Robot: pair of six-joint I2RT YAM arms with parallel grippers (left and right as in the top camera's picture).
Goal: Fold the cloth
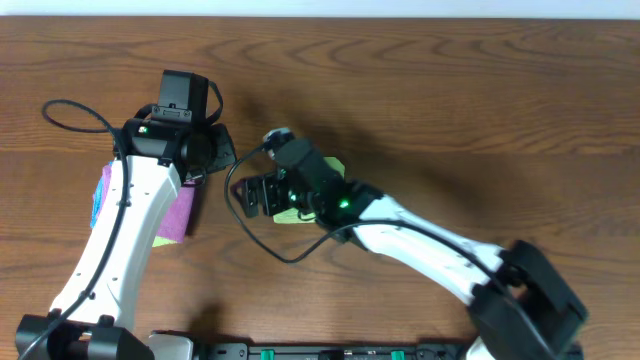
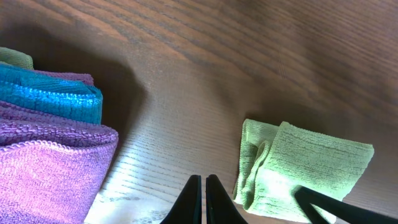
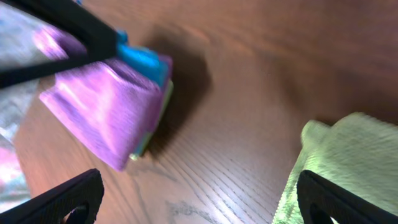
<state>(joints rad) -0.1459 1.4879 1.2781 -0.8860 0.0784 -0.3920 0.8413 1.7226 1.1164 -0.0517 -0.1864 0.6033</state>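
Note:
The lime-green cloth point(image 2: 305, 171) lies folded into a small thick packet on the wooden table. In the overhead view it point(image 1: 335, 166) is mostly hidden under my right arm. In the right wrist view it point(image 3: 348, 162) sits at the right, by the right fingertip. My right gripper point(image 3: 199, 199) is open and empty, its fingers wide apart over bare wood just left of the cloth. My left gripper point(image 2: 204, 199) is shut and empty, hovering over bare wood between the cloth and the folded stack. No white tag shows.
A stack of folded cloths lies at the left: a pink/magenta cloth point(image 2: 43, 168) with a blue cloth point(image 2: 56, 93) and a thin green edge point(image 3: 146, 144) in the pile. It shows under my left arm in the overhead view point(image 1: 178, 215).

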